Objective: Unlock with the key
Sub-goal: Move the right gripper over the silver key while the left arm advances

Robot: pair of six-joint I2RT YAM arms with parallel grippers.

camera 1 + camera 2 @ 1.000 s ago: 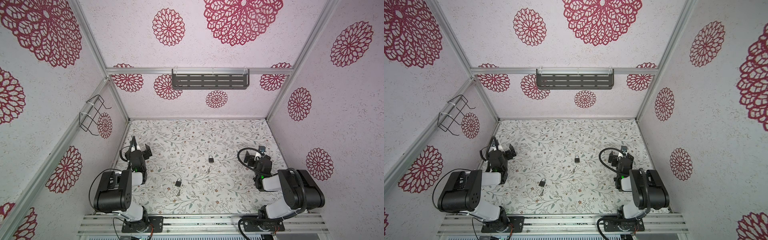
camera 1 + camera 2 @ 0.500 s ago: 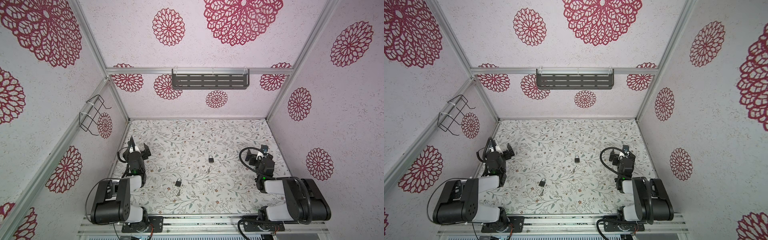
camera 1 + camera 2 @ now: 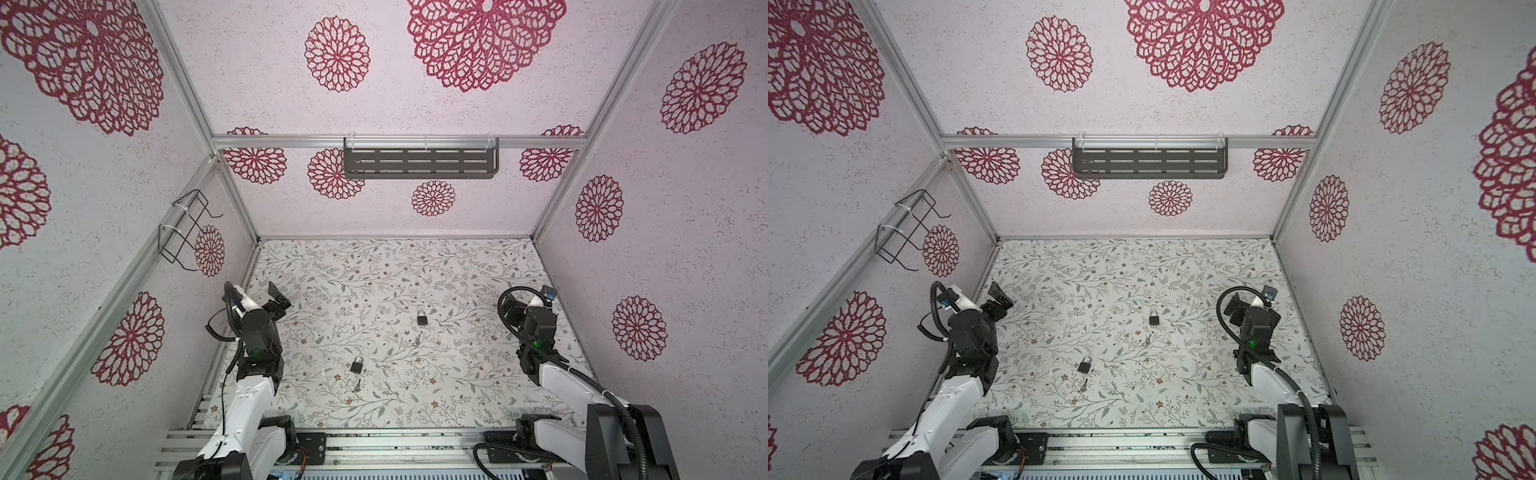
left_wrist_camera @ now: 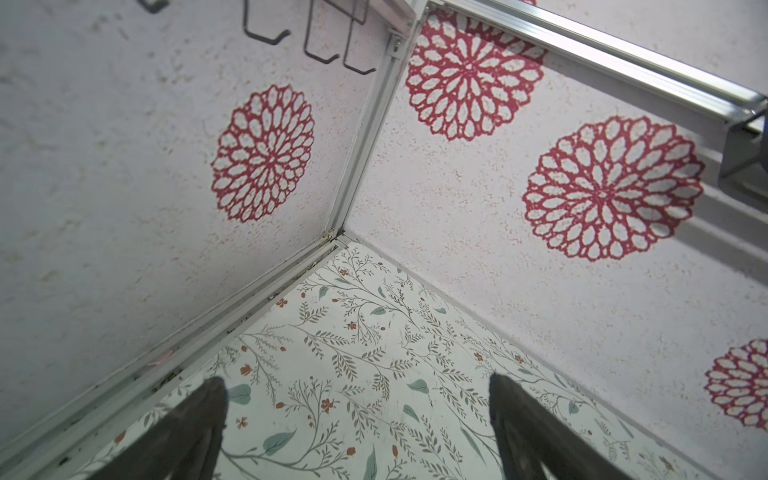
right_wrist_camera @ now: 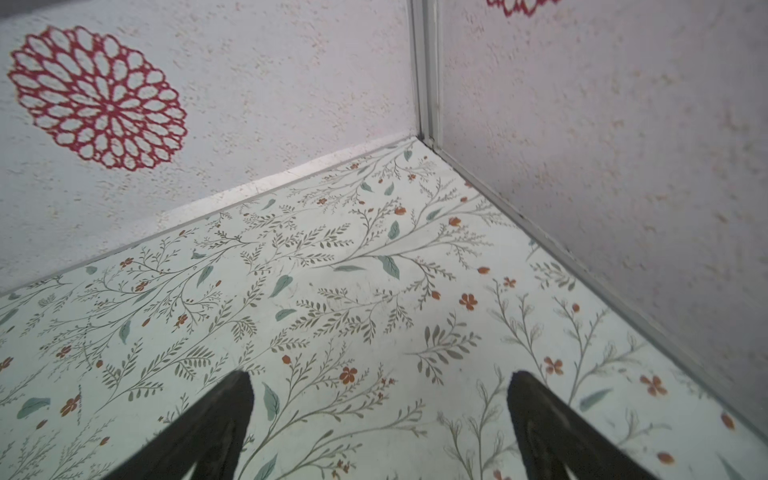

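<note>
Each wrist view's edge cuts off the jaws; the key (image 3: pixel 356 385) shows too small for detail.

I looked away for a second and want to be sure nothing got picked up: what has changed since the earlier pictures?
Both arms' elbows swung toward the near rail; the left gripper and right gripper rose, open and empty. Nothing was grasped. The near padlock, its key and the far padlock stayed put.

One dark padlock (image 3: pixel 356 365) lies flat on the table (image 3: pixel 457 374), a small key (image 3: pixel 356 385) just beside it, a second padlock (image 3: pixel 422 318) well apart.
</note>
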